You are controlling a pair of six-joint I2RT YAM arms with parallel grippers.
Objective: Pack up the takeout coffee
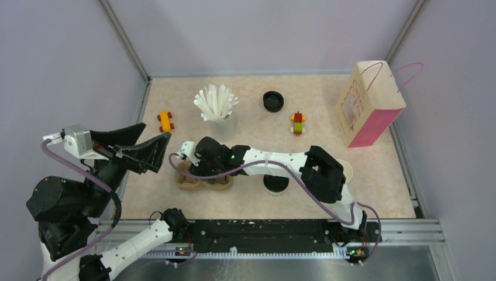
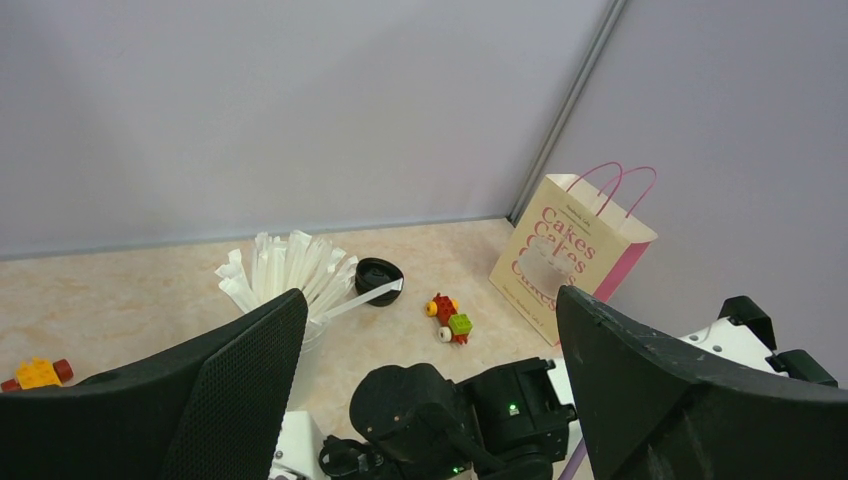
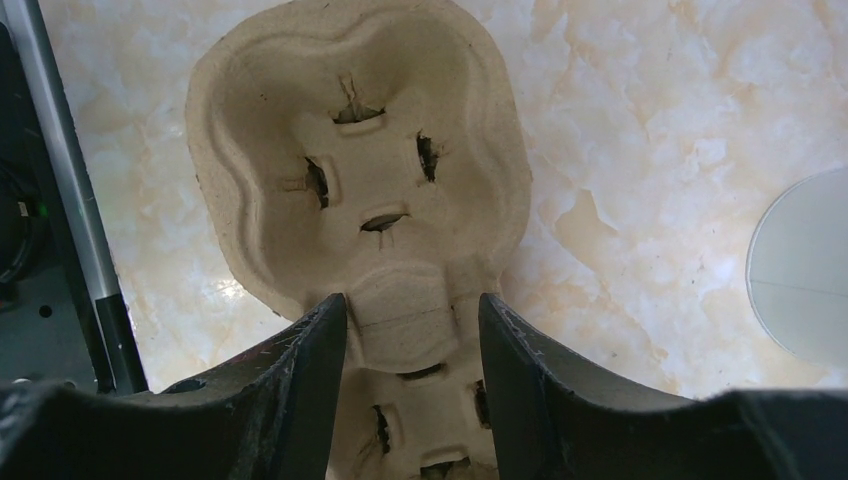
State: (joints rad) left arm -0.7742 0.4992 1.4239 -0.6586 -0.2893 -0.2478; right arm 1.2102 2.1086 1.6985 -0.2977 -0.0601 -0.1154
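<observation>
Since neither carrier nor bag holds a cup, packing appears barely begun: the coffee has yet to be seated and bagged. Far left, the left gripper (image 1: pixel 157 131) hangs raised above the table edge, fingers spread wide and holding nothing. Centre-left, the right arm lies stretched low across the table. The right gripper (image 3: pixel 412 305) is pointed down, its fingers part open on both sides of the pulp cup carrier (image 3: pixel 350 150) at its narrow waist, not yet clamped on it. Just right of the carrier, the takeout coffee (image 1: pixel 276 184) stands lidded on the table, partly under the right forearm. Far right, the pink paper bag (image 1: pixel 368 105) stands upright, well apart.
</observation>
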